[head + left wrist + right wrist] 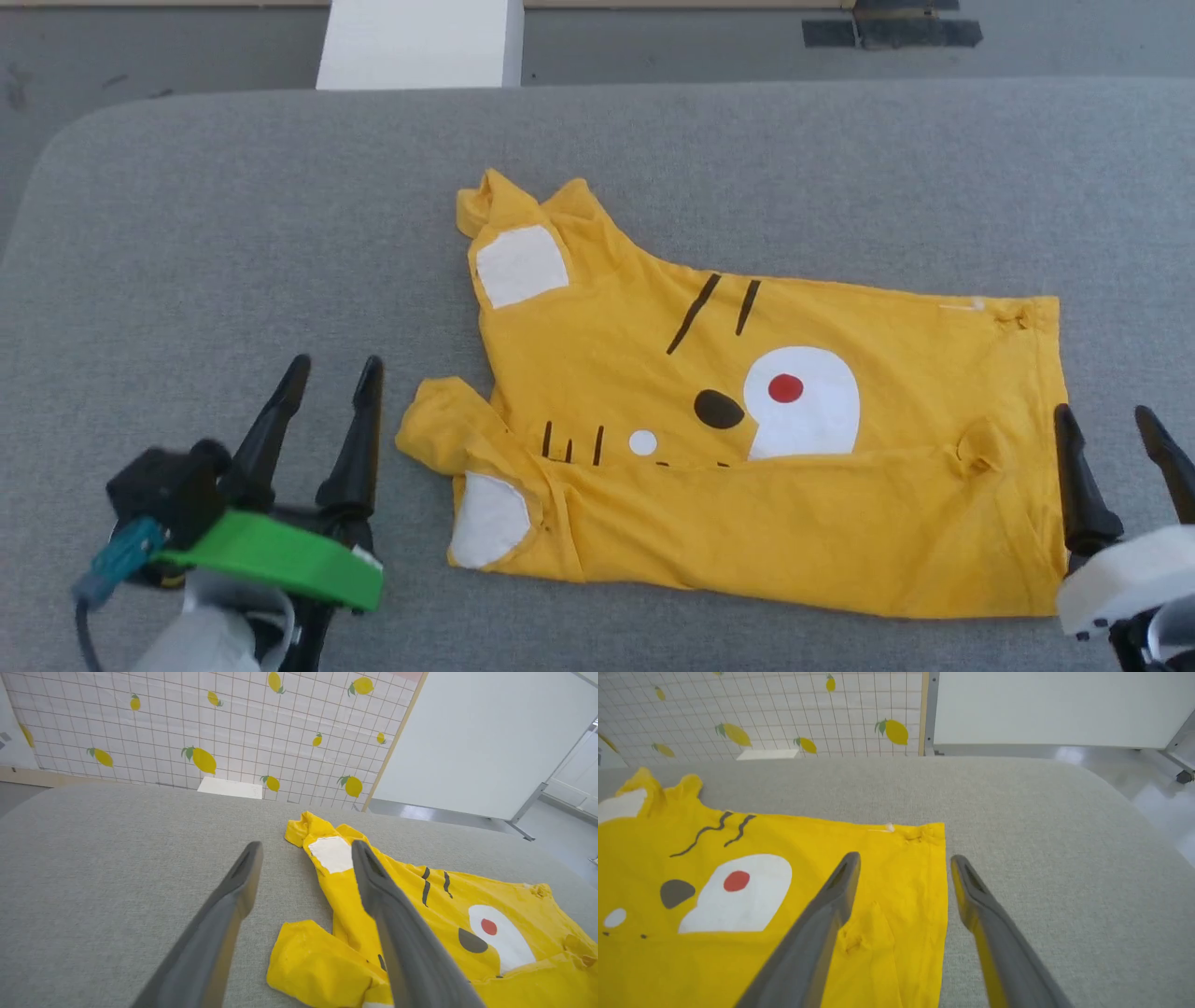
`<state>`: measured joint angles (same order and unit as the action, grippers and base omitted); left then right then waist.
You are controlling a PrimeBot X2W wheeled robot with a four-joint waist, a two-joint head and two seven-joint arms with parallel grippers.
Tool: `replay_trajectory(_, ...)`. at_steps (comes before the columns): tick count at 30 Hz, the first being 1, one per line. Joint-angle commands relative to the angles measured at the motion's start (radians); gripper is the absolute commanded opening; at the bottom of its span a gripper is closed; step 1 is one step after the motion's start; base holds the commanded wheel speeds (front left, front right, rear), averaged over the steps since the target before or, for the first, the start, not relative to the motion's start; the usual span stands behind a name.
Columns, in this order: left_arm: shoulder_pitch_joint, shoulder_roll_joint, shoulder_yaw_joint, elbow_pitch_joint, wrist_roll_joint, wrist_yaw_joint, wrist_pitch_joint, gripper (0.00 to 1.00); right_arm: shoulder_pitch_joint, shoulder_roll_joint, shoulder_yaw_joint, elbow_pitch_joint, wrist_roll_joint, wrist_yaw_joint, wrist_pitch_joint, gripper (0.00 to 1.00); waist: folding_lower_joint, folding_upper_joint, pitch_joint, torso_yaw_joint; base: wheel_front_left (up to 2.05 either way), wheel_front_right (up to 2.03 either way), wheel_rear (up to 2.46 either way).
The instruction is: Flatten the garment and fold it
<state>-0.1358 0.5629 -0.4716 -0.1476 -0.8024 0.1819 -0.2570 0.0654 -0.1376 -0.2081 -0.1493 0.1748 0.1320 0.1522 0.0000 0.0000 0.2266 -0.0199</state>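
Observation:
The yellow T-shirt [747, 448] lies on the grey padded table [233, 233], its near edge folded up over the lower part of the cartoon face. The lower sleeve points left and the upper one toward the table's far edge, each with a white patch. My left gripper [334, 371] stands open just left of the lower sleeve, nothing between its fingers. In the left wrist view the T-shirt [467, 924] lies to the right of my left gripper [306, 847]. My right gripper [1102, 418] stands open at the shirt's right edge. Seen from the right wrist, the right gripper [903, 858] straddles the hem of the T-shirt [738, 896].
A white block [420, 42] stands beyond the table's far edge on the grey floor. A lemon-print grid wall [210, 723] and a white panel [490, 737] stand behind. Bare grey padding spreads left and behind the shirt.

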Motion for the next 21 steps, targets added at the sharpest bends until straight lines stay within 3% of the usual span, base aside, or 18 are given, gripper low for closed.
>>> replay_trajectory(1, 0.054, -0.035, 0.041, -0.025, 0.041, 0.008, -0.004, 1.00, 0.022, 0.030, -0.016, -0.021, -0.031, -0.001, -0.033, 1.00, 0.0000, 0.0000, -0.033, 0.014, 0.00, 0.00, 0.00)
replay_trajectory(5, 0.189, -0.119, 0.157, -0.070, 0.187, -0.003, -0.005, 1.00, 0.070, 0.079, -0.054, -0.054, -0.102, -0.001, -0.127, 1.00, 0.0000, 0.0000, -0.046, 0.019, 0.00, 0.00, 0.00)
replay_trajectory(8, 0.277, -0.194, 0.218, -0.059, 0.270, -0.022, -0.005, 1.00, 0.104, 0.086, -0.050, -0.034, -0.064, -0.001, -0.173, 1.00, 0.0000, 0.0000, -0.058, 0.021, 0.00, 0.00, 0.00)
replay_trajectory(14, 0.360, -0.335, 0.310, -0.023, 0.316, -0.104, -0.005, 1.00, 0.139, 0.087, -0.052, 0.034, -0.001, -0.001, -0.236, 1.00, 0.0000, 0.0000, -0.077, 0.029, 0.00, 0.00, 0.00)
replay_trajectory(21, 0.345, -0.333, 0.295, 0.038, 0.341, -0.166, 0.035, 1.00, 0.118, 0.087, -0.062, 0.034, -0.025, -0.001, -0.240, 1.00, 0.0000, 0.0000, -0.091, 0.035, 0.00, 0.00, 0.00)
